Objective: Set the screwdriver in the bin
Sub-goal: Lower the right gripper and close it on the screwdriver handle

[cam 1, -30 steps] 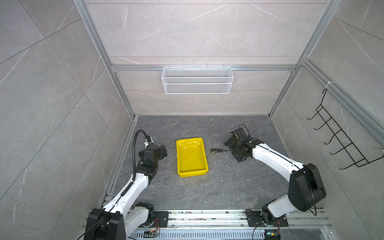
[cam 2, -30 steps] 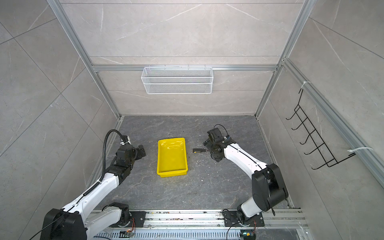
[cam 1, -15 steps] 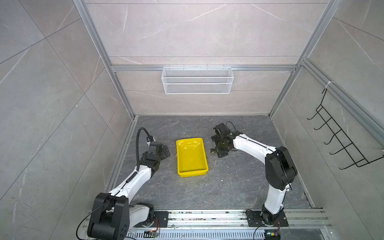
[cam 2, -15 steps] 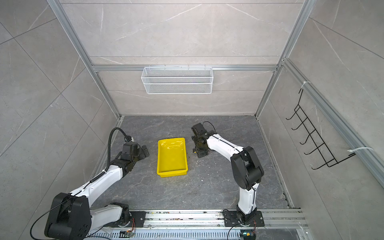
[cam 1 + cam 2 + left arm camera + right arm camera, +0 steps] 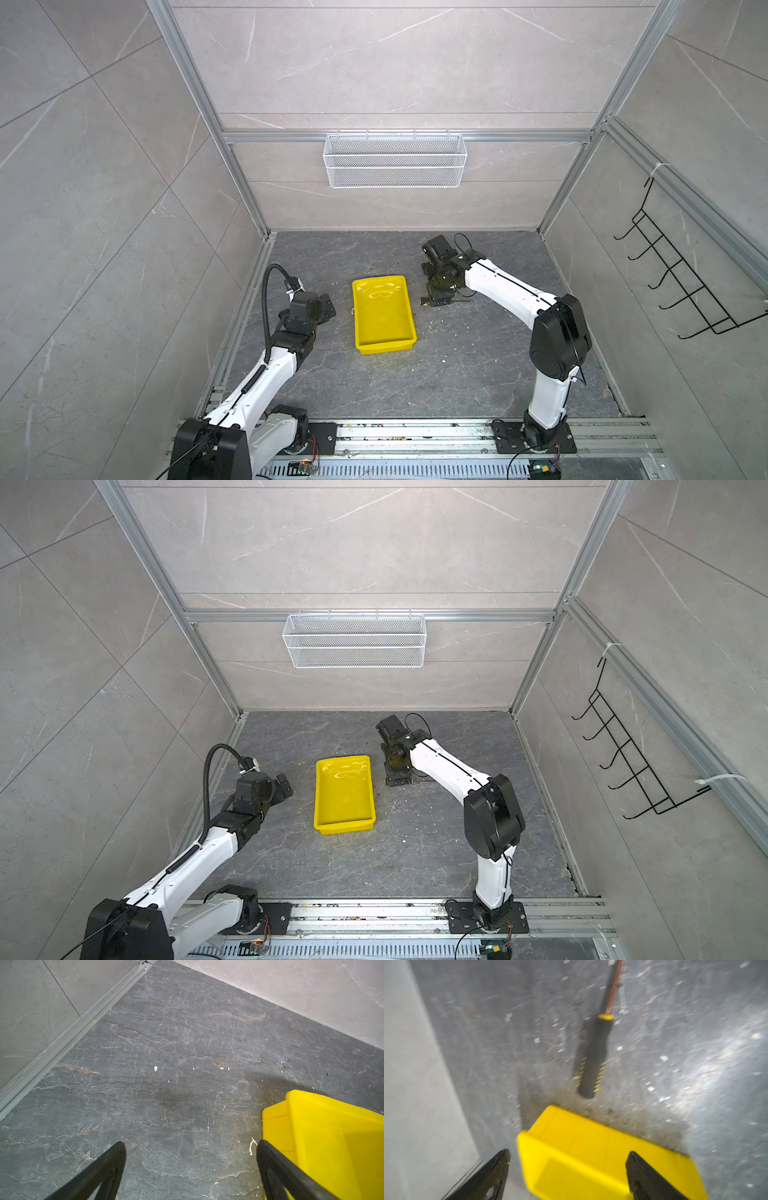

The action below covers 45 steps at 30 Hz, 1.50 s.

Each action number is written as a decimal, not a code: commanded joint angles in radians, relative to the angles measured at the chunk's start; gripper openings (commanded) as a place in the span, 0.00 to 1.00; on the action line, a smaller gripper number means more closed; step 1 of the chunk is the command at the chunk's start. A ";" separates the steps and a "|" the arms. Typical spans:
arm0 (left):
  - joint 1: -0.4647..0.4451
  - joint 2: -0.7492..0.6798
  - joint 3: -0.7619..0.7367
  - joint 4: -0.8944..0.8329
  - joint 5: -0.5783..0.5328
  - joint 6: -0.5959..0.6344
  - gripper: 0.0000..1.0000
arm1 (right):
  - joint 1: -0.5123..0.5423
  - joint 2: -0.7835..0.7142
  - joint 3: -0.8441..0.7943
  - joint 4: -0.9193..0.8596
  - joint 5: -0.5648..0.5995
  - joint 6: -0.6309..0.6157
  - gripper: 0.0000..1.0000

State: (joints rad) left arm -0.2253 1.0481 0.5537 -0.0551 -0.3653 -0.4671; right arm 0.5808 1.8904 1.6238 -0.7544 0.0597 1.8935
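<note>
just ahead of the right jaws, spread and empty, the screwdriver lies on the tabletop beside the bin; they have just swung in over it, so the grasp looks next. left jaws spread, empty.

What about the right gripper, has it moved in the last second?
Yes. The right gripper has shifted left, closer to the bin, in both top views.

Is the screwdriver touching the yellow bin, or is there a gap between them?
Apart. The right wrist view shows a strip of grey floor between the handle end of the screwdriver and the rim of the bin.
</note>
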 commanded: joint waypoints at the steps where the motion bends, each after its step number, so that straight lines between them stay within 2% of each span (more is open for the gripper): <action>1: 0.004 0.007 0.027 -0.031 -0.007 -0.036 1.00 | 0.010 -0.028 0.001 -0.002 0.004 0.003 0.90; 6: 0.003 0.004 0.038 -0.080 0.013 -0.074 1.00 | 0.005 -0.174 -0.119 -0.017 0.094 -0.039 0.91; 8: 0.002 -0.007 0.019 -0.087 0.011 -0.156 1.00 | -0.015 -0.241 -0.193 0.004 0.107 -0.062 0.91; 10: 0.003 -0.011 0.004 -0.102 -0.016 -0.241 1.00 | -0.065 -0.300 -0.282 0.083 0.065 -0.109 0.91; 12: 0.002 -0.026 0.014 -0.120 -0.015 -0.230 1.00 | -0.124 -0.326 -0.340 0.124 0.012 -0.176 0.91; 13: 0.001 -0.035 0.023 -0.139 -0.021 -0.230 1.00 | -0.144 -0.323 -0.341 0.111 -0.002 -0.201 0.91; 15: -0.005 -0.050 0.021 -0.188 -0.073 -0.367 1.00 | -0.177 -0.292 -0.330 0.088 -0.053 -0.258 0.91; 17: -0.002 -0.051 0.001 -0.129 -0.034 -0.415 1.00 | -0.192 -0.242 -0.299 0.078 -0.116 -0.301 0.91; 19: -0.006 -0.024 -0.009 -0.030 0.006 -0.430 0.92 | -0.194 -0.189 -0.263 0.071 -0.177 -0.326 0.92; 21: -0.017 0.054 0.019 0.027 -0.001 -0.460 0.85 | -0.194 -0.130 -0.238 0.086 -0.227 -0.330 0.93; 24: -0.037 0.178 0.151 -0.031 -0.039 -0.425 0.78 | -0.200 -0.043 -0.223 0.142 -0.297 -0.320 0.90; 26: -0.041 0.235 0.227 -0.054 -0.067 -0.368 0.78 | -0.201 0.012 -0.199 0.145 -0.321 -0.323 0.88; 28: -0.039 0.262 0.255 -0.045 -0.126 -0.309 0.74 | -0.202 0.068 -0.156 0.112 -0.334 -0.323 0.84; 30: -0.041 0.257 0.219 -0.001 -0.225 -0.197 0.53 | -0.211 0.124 -0.105 0.073 -0.385 -0.317 0.80; 31: -0.051 0.244 0.174 0.036 -0.300 -0.149 0.47 | -0.211 0.145 -0.089 0.063 -0.414 -0.315 0.80; 32: -0.064 0.229 0.111 0.056 -0.422 -0.200 0.50 | -0.212 0.163 -0.069 0.047 -0.440 -0.315 0.79; 33: -0.060 0.196 0.062 0.064 -0.461 -0.294 0.64 | -0.213 0.176 -0.051 0.020 -0.450 -0.324 0.79; 36: -0.065 0.120 -0.017 0.230 -0.310 -0.179 0.66 | -0.215 0.200 0.001 -0.067 -0.407 -0.328 0.79; 37: -0.077 0.120 -0.031 0.253 -0.292 -0.173 0.66 | -0.218 0.207 0.019 -0.086 -0.391 -0.327 0.78; 41: -0.086 0.171 0.008 0.178 -0.278 -0.220 0.65 | -0.212 0.271 0.142 -0.212 -0.376 -0.355 0.75; 45: -0.086 0.207 0.037 0.136 -0.261 -0.234 0.65 | -0.192 0.289 0.227 -0.304 -0.289 -0.384 0.73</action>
State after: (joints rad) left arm -0.3099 1.2404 0.5545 0.0742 -0.6205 -0.6922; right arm 0.3740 2.1563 1.8046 -0.9176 -0.3004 1.5452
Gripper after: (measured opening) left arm 0.655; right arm 0.726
